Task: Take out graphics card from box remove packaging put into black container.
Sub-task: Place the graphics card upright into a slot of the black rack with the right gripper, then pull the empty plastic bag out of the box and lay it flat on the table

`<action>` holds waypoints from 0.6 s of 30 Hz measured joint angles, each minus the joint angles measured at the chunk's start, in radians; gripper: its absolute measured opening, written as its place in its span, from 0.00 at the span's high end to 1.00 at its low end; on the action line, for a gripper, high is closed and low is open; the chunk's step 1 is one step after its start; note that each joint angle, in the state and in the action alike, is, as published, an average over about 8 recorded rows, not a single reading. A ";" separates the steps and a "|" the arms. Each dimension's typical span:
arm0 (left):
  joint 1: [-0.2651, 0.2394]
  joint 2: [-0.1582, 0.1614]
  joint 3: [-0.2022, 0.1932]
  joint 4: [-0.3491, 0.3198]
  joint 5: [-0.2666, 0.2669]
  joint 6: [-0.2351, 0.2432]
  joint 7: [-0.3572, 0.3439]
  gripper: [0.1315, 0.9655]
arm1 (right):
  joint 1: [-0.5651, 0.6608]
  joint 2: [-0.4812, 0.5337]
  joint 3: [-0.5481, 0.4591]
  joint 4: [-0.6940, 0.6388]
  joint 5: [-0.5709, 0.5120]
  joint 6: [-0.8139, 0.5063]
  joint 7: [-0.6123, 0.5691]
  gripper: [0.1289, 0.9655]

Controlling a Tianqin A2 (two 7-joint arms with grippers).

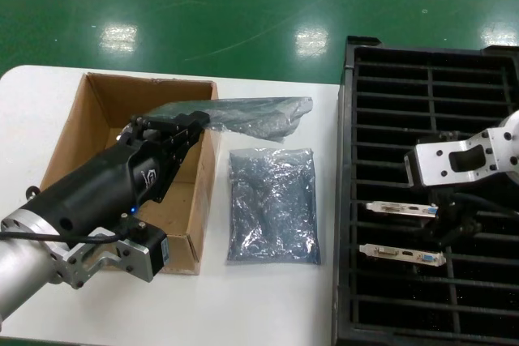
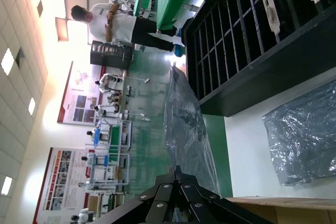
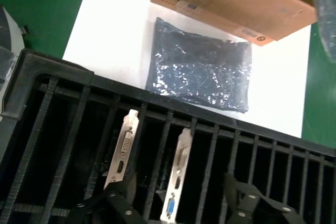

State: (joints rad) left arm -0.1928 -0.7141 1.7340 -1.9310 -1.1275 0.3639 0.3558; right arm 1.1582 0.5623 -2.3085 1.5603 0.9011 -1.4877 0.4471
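Left gripper (image 1: 197, 121) over the cardboard box (image 1: 96, 111), fingers pinched on an empty anti-static bag (image 1: 255, 116), whose long axis runs rightward past the box's far-right corner toward the black container (image 1: 347, 200). An empty anti-static bag (image 1: 272, 205) lies between. Right gripper (image 1: 448, 223), fingers spread, hovers over the container's slotted cards (image 1: 401, 209).

Shiny crinkled plastic packaging (image 1: 273, 204), matt cardboard box (image 1: 89, 131)
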 joint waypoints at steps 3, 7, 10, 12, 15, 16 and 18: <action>0.000 0.000 0.000 0.000 0.000 0.000 0.000 0.99 | -0.008 0.016 0.017 0.022 0.015 0.002 0.005 0.49; 0.000 0.000 0.000 0.000 0.000 0.000 0.000 0.99 | -0.039 0.054 0.059 0.061 0.047 0.025 0.018 0.43; 0.000 0.000 0.000 0.000 0.000 0.000 0.000 0.99 | -0.086 0.096 0.116 0.094 0.082 0.070 0.034 0.34; 0.000 0.000 0.000 0.000 0.000 0.000 0.000 0.99 | -0.129 0.127 0.166 0.115 0.113 0.114 0.048 0.28; 0.000 0.000 0.000 0.000 0.000 0.000 0.000 0.99 | -0.209 0.173 0.253 0.138 0.163 0.193 0.070 0.23; 0.000 0.000 0.000 0.000 0.000 0.000 0.000 0.99 | -0.240 0.187 0.282 0.141 0.179 0.221 0.076 0.21; 0.000 0.000 0.000 0.000 0.000 0.000 0.000 0.99 | -0.302 0.210 0.340 0.142 0.210 0.279 0.087 0.17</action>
State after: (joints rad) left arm -0.1928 -0.7141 1.7340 -1.9310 -1.1275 0.3639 0.3558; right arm 0.8563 0.7727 -1.9688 1.7027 1.1110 -1.2088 0.5342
